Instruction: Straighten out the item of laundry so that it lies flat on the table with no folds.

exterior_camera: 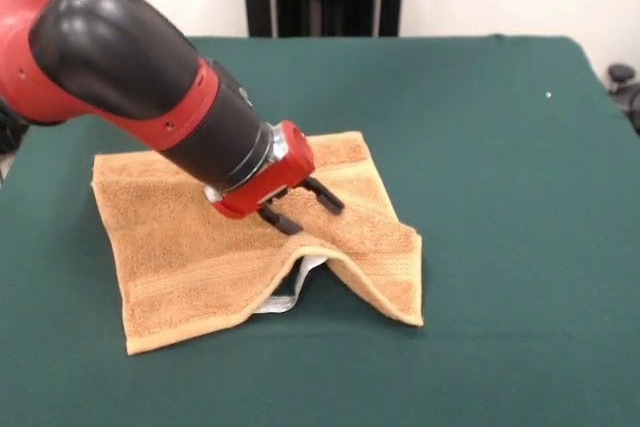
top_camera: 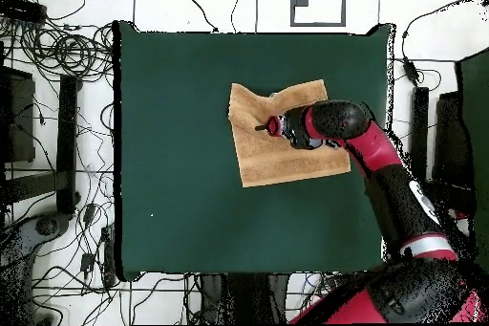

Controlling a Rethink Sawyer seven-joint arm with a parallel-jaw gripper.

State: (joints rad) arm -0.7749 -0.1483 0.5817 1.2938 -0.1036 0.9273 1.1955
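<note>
The orange-tan towel lies on the dark green table, left of centre in the front view. Its left part lies flat. Its near right part is humped into a raised fold, with the white tag showing under the lifted edge. My gripper comes in from the upper left and is tilted low over the towel's middle. Its two black fingers are apart with nothing between them. In the overhead view the gripper is over the towel near its upper left part.
The table is much bigger than the towel. My arm reaches across the table's right edge in the overhead view. Cables and stands lie on the floor around the table.
</note>
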